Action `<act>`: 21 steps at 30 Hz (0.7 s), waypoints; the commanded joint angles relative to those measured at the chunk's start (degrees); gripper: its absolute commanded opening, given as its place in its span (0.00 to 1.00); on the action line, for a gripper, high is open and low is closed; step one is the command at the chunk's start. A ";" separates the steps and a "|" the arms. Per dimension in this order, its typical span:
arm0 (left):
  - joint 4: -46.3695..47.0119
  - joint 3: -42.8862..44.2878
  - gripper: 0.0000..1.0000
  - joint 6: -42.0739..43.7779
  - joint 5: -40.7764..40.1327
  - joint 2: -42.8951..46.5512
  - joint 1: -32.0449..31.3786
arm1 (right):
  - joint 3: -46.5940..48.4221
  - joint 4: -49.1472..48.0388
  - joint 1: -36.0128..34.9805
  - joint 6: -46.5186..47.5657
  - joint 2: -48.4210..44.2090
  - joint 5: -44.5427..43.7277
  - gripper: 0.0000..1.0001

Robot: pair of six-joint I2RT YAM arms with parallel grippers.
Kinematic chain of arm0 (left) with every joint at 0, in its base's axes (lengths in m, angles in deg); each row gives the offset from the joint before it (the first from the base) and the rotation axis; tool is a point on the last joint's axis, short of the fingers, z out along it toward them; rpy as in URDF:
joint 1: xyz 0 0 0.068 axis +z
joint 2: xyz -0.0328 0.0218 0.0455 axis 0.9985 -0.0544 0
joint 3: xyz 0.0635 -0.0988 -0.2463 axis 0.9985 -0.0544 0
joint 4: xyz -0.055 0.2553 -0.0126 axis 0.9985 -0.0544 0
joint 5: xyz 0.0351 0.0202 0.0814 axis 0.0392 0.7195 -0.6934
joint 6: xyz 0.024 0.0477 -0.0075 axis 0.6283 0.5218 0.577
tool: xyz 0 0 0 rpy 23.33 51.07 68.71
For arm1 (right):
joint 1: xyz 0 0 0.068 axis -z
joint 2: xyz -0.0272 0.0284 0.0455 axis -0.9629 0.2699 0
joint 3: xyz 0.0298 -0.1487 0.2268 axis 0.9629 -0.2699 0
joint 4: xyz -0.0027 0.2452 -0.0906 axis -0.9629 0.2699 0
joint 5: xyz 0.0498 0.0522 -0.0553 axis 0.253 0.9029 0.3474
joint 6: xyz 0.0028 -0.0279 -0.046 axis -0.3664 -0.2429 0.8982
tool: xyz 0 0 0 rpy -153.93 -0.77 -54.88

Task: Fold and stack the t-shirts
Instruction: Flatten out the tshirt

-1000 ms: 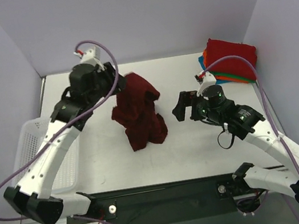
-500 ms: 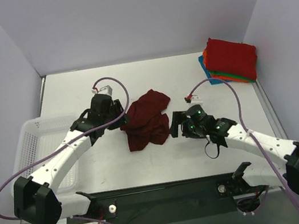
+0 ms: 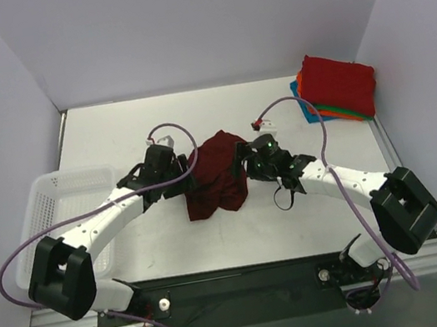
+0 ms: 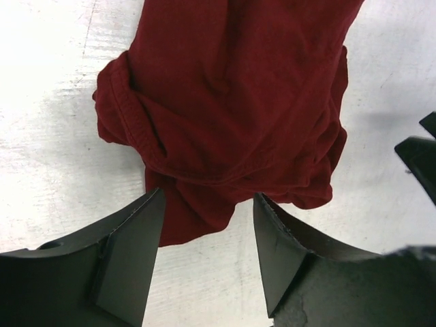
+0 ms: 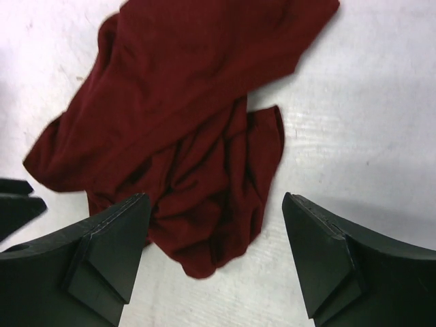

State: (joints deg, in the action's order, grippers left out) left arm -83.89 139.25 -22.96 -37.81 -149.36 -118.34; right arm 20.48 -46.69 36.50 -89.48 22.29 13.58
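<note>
White basket (image 3: 52, 178) at left, maroon t-shirt (image 3: 214, 177) — crumpled on table (image 3: 113, 140)

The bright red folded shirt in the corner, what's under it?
Orange and blue edges of more folded shirts peek out beneath the red shirt. Their middles are covered, so the rest is hidden.
</note>
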 commanded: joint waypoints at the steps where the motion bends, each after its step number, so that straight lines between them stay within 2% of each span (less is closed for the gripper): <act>1: 4.83 1.16 0.65 0.20 0.93 -1.42 -0.27 | 3.04 -1.35 0.32 0.70 2.79 1.71 0.79; 11: 3.15 6.26 0.64 3.11 -1.53 -9.07 -0.27 | -0.04 -4.16 -1.53 -5.01 7.62 2.06 0.74; 16: 3.76 8.99 0.55 3.55 -1.62 -12.67 -0.27 | 1.72 -2.76 -2.06 -6.76 11.84 -0.05 0.68; 20: 4.29 11.98 0.40 3.64 -0.57 -15.22 -0.18 | 3.30 -2.14 -2.50 -8.08 15.27 -0.05 0.59; 21: 4.29 12.42 0.29 3.64 -0.39 -15.92 -0.26 | 3.48 -1.97 -2.50 -8.17 15.97 -0.22 0.55</act>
State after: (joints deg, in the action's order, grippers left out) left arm -82.60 147.84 -20.16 -38.49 -164.11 -118.34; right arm 21.87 -49.37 34.49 -95.80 36.36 15.20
